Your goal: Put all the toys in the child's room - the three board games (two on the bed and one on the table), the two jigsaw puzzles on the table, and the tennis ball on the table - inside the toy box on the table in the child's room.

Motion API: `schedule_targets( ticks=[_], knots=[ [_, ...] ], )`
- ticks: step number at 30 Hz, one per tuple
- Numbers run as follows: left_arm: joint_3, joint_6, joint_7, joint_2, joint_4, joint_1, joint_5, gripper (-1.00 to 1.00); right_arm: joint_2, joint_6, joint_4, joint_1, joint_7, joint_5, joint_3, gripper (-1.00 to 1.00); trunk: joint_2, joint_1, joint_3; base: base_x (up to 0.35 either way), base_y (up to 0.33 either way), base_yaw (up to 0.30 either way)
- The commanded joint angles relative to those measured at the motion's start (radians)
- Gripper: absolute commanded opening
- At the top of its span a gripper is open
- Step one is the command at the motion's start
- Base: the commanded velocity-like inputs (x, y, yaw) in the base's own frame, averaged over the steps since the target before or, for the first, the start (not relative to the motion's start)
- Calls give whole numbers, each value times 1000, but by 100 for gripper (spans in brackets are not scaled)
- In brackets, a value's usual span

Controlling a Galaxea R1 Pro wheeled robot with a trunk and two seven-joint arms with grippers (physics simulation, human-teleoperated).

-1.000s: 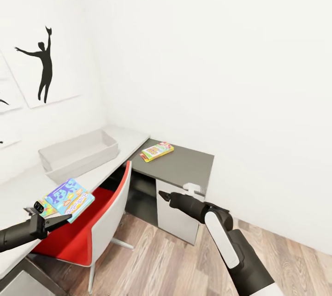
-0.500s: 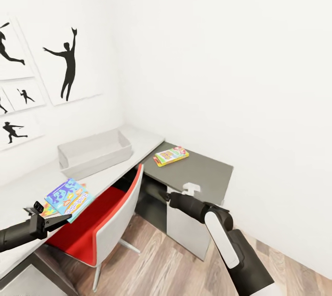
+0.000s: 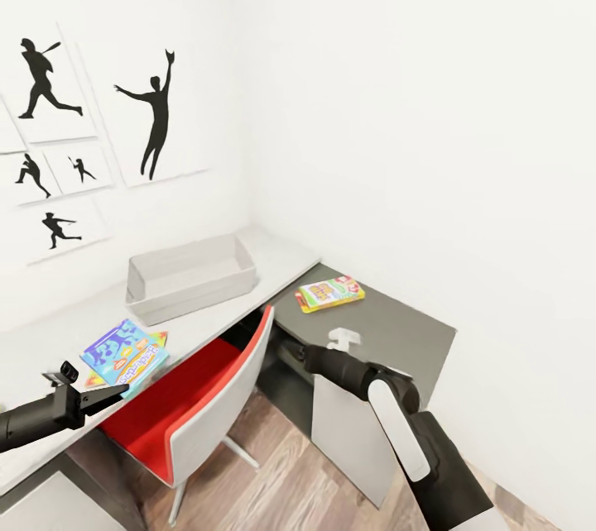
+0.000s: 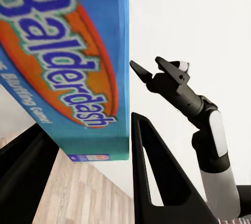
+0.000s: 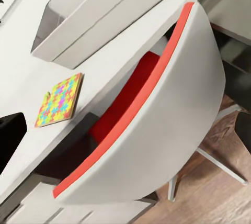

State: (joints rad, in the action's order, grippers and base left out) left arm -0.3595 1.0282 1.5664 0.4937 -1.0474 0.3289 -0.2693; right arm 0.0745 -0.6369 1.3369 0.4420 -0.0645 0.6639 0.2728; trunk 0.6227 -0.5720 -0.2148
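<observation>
We are holding the blue board game (image 3: 124, 353) in our left tool (image 3: 93, 395), whose two fingers are closing on the box's near edge; in the left wrist view the box (image 4: 68, 62) is sitting between the dark fingers. Our right tool (image 3: 290, 346) is hanging beside the red chair (image 3: 207, 390), and we can tell that it is open.

The toy box (image 3: 192, 276) is resting toward the far end of the pale bench (image 3: 50, 341), against the wall, well apart from the held game. A jigsaw puzzle (image 5: 60, 100) is lying on the bench between the toy box and the near end. Another board game (image 3: 330, 293) is lying on the lower dark section (image 3: 397, 332), near its far corner.

We are judging these risks:
- The grip is catching only one edge, so the flat box could be pivoting or slipping out on the way.
- Carrying it low, we could be sweeping the puzzle off the front edge.
- Releasing short of the toy box's flared rim would leave the game tilted on it.
- The right arm could be bumping the chair back.
</observation>
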Motion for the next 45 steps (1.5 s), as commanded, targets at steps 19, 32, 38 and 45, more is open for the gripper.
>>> schedule_targets(
  ticks=[19,32,38,45],
  knots=[
    [1,10,4,-1,0,1,1,-100,-4,-4,-1,1,-3,-2,0,100,1,-1,-2,224,-155,291],
    [1,10,4,-1,0,1,1,-100,-5,-4,0,1,-5,-1,-2,100,1,-1,-2,239,-4,291],
    [0,10,4,0,0,1,1,-100,-5,-3,-7,1,-4,-2,-5,100,1,-1,-2,237,17,183],
    [1,10,4,0,0,1,1,-100,-6,-3,-8,1,-7,-1,-8,100,1,-1,-2,235,57,14]
  ],
)
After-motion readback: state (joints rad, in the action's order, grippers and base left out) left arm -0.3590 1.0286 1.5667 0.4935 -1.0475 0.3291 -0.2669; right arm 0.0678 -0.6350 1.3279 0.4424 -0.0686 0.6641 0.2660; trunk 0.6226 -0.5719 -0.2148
